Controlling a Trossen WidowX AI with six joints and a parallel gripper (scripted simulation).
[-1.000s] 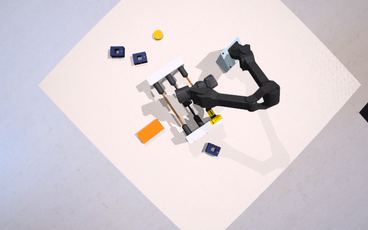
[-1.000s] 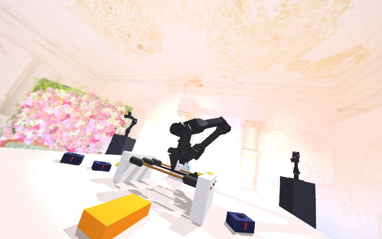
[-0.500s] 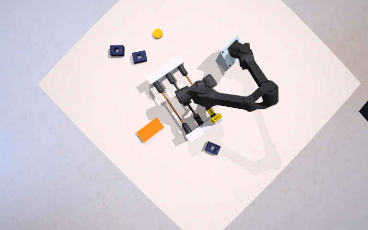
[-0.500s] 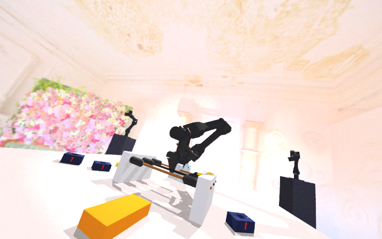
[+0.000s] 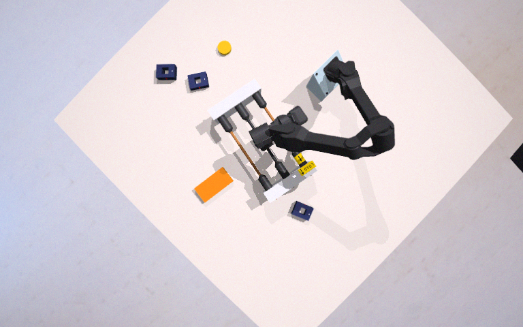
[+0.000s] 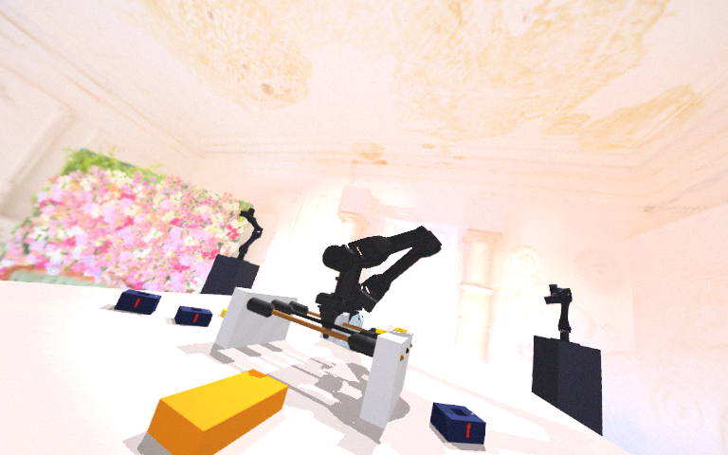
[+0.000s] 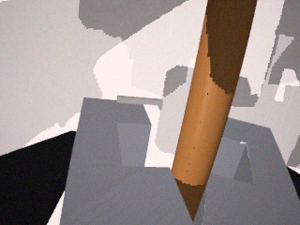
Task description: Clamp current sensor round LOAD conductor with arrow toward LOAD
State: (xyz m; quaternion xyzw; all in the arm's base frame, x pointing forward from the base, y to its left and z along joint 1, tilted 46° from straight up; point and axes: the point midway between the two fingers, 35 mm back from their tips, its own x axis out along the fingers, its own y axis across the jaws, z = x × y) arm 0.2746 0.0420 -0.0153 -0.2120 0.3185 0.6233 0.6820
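The LOAD conductor [image 5: 269,114] [image 7: 202,117] is a copper rod between two white end walls, beside a yellow LOAD tag [image 5: 308,167] [image 6: 399,331] and a yellow arrow tag [image 5: 299,157]. The grey split-core sensor [image 7: 100,183] fills the lower wrist view, with a half on each side of the rod. Its red arrow does not show; whether it is latched cannot be told. My gripper [image 6: 332,328] [image 7: 175,157] is open, one dark finger just outside each half. In the top view, the arm's hand hides the sensor and fingertips.
A middle black rod and another copper rod [image 5: 244,152] [image 6: 311,324] run alongside. White end walls [image 5: 233,100] [image 5: 274,193] stand at both ends. An orange block [image 5: 214,184] [image 6: 221,403], dark blue sensors [image 5: 171,75] [image 5: 204,84] [image 5: 308,216], yellow disc [image 5: 224,47] and pale blue block [image 5: 317,86] stand around.
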